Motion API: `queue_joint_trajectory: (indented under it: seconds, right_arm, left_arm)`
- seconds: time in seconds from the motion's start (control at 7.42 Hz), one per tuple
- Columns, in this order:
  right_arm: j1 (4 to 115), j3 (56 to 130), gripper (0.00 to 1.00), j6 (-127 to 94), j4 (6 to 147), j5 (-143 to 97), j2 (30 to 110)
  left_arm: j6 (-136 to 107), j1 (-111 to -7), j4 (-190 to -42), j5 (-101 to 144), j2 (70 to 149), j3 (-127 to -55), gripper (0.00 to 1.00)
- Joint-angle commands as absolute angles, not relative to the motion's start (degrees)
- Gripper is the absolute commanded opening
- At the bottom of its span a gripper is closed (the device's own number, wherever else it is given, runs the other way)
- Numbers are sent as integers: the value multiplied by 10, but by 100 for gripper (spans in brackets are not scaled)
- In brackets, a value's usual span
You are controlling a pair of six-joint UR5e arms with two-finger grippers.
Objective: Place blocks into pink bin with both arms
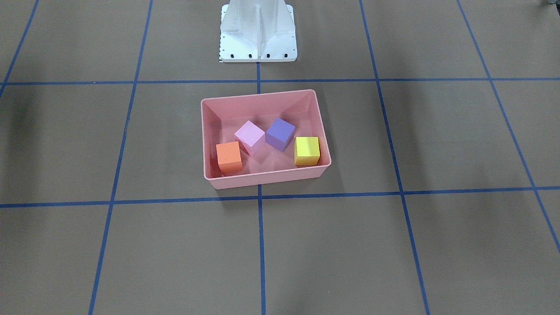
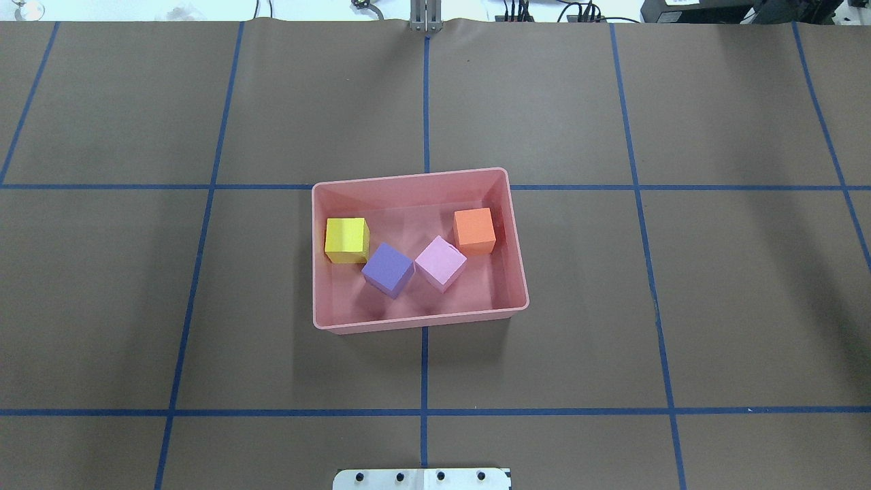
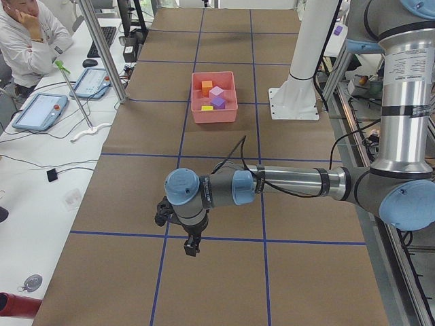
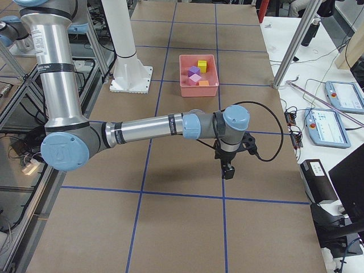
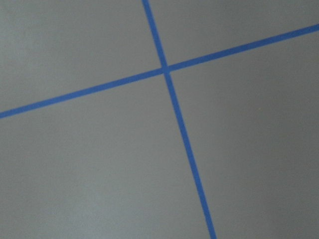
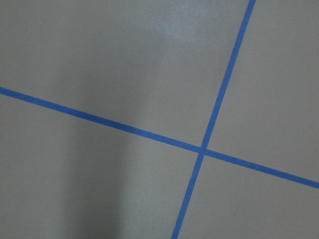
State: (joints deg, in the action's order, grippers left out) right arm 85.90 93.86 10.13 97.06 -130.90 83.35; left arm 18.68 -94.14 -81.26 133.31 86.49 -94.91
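Note:
The pink bin (image 2: 515, 245) (image 1: 210, 144) stands at the table's middle and holds all the blocks. In the overhead view the yellow block (image 2: 346, 239), purple block (image 2: 388, 269), light pink block (image 2: 440, 263) and orange block (image 2: 474, 231) lie on its floor. They also show in the front view: yellow (image 1: 306, 151), purple (image 1: 280, 134), light pink (image 1: 250, 137), orange (image 1: 229, 157). My left gripper (image 3: 191, 247) hangs over bare table far from the bin, seen only in the left side view. My right gripper (image 4: 227, 170) likewise shows only in the right side view. I cannot tell whether either is open or shut.
The white pedestal base (image 1: 258, 33) stands behind the bin. Blue tape lines (image 2: 423, 367) cross the brown table. An operator (image 3: 27, 34) sits at a side bench with tablets (image 3: 39, 111). Both wrist views show only table and tape.

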Motion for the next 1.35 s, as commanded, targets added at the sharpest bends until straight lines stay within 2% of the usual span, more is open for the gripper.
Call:
queue_joint_trajectory:
  seconds: [0.0,1.21]
  right_arm:
    - [860,940,100,96,969,-1309,839]
    - [860,942,100,93,969,-1309,846]
  left_arm:
    - [130,-948,-874,1336,828,-960,100]
    - [91,-947,-879,1363,831,-1020,100]
